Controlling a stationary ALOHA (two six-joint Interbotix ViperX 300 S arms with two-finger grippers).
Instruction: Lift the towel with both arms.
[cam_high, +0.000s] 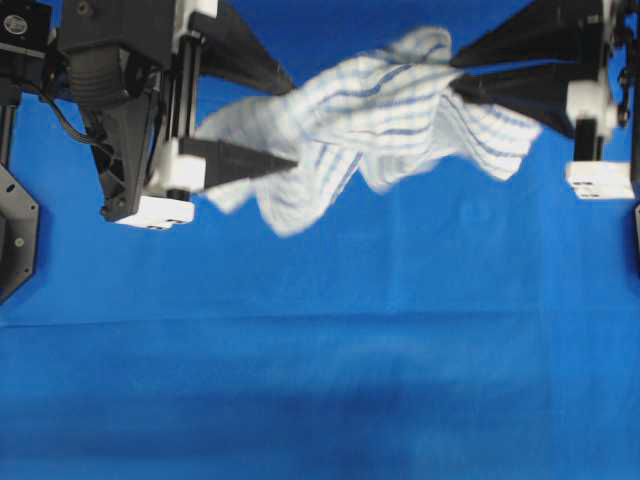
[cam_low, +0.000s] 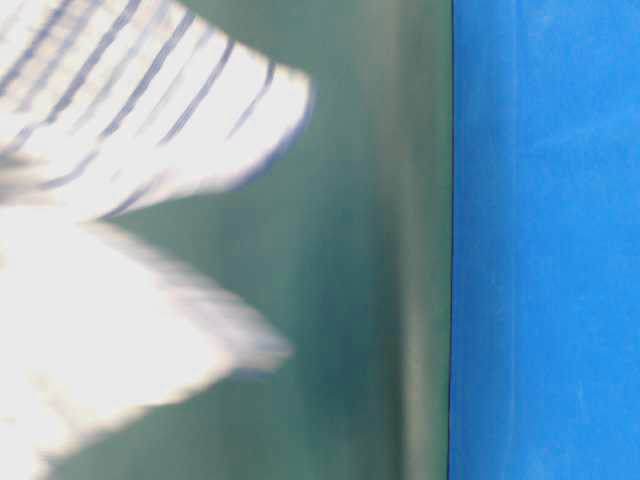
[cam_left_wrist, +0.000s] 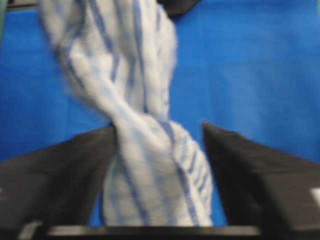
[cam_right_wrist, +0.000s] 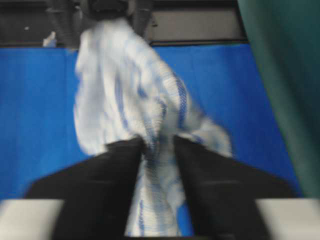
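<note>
The left gripper (cam_high: 292, 122) stands wide open. In the left wrist view one finger (cam_left_wrist: 60, 175) touches the towel (cam_left_wrist: 150, 165), and the other finger (cam_left_wrist: 260, 175) stands clear of it with blue showing in the gap. The right gripper (cam_high: 453, 72) is narrow. In the right wrist view the cloth fills the slit between its fingers (cam_right_wrist: 100, 185) and touches both, so it reads as clamped on the towel, though the picture is blurred.

The towel (cam_high: 380, 110), white with fine blue stripes, hangs bunched and twisted between the two grippers, off the large blue cloth (cam_high: 320, 380) that lies below it. Its loose folds sag below the fingers and look smeared. At the outer side of each towel end sits a white block (cam_high: 155, 210) of its arm. In the table-level view a blurred towel corner (cam_low: 120, 100) shows against a green backdrop (cam_low: 370, 250).
</note>
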